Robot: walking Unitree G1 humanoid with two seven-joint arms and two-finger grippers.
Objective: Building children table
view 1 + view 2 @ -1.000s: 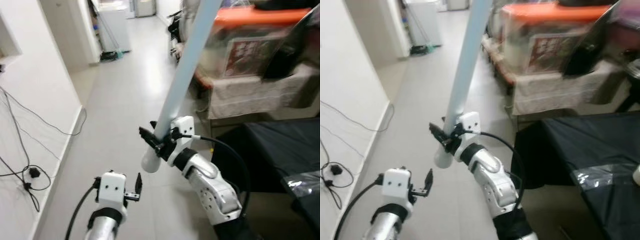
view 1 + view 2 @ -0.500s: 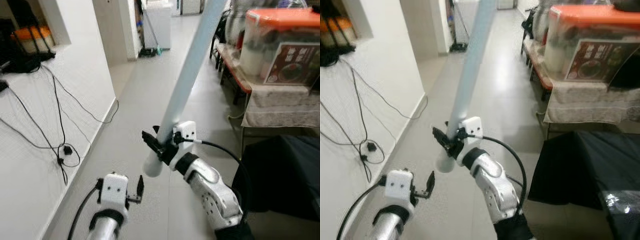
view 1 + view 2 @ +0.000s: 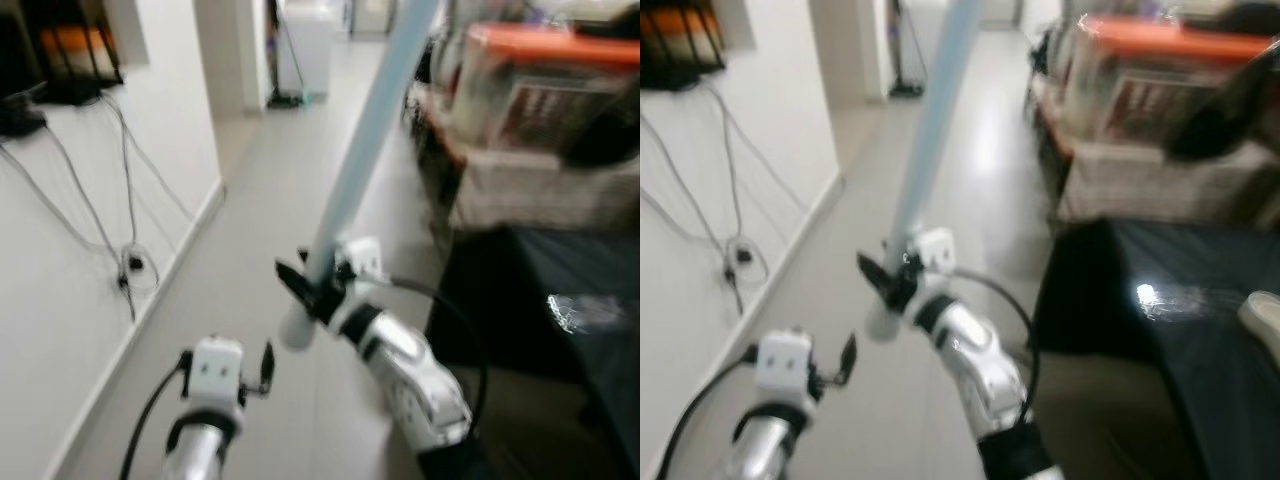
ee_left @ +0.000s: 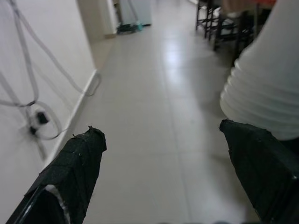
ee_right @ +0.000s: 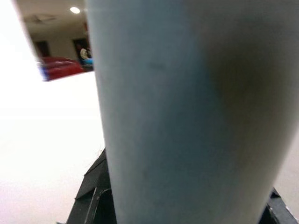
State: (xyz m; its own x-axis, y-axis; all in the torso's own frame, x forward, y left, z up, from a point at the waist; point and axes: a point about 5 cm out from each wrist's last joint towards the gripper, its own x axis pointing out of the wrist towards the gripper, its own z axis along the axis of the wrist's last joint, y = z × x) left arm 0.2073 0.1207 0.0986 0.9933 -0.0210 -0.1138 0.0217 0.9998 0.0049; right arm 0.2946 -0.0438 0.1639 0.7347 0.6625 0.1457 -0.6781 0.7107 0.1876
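- Right gripper (image 3: 308,288) is clamped on the pale blue table leg (image 3: 362,140) near its lower end, leg leaning up over the floor (image 3: 250,240).
- Left gripper (image 4: 159,186), below the leg, holds its fingers apart.
- Carrying it well probably means keeping the top from swinging; the blur limits judgement.

A pale tiled floor (image 3: 250,210) is running down a corridor beside a white wall (image 3: 60,230), where dark cables (image 3: 125,265) are hanging. A cloth-draped table (image 3: 1160,180) is carrying an orange-lidded box (image 3: 1160,45); a dark surface (image 3: 1200,320) is lying in front of it.
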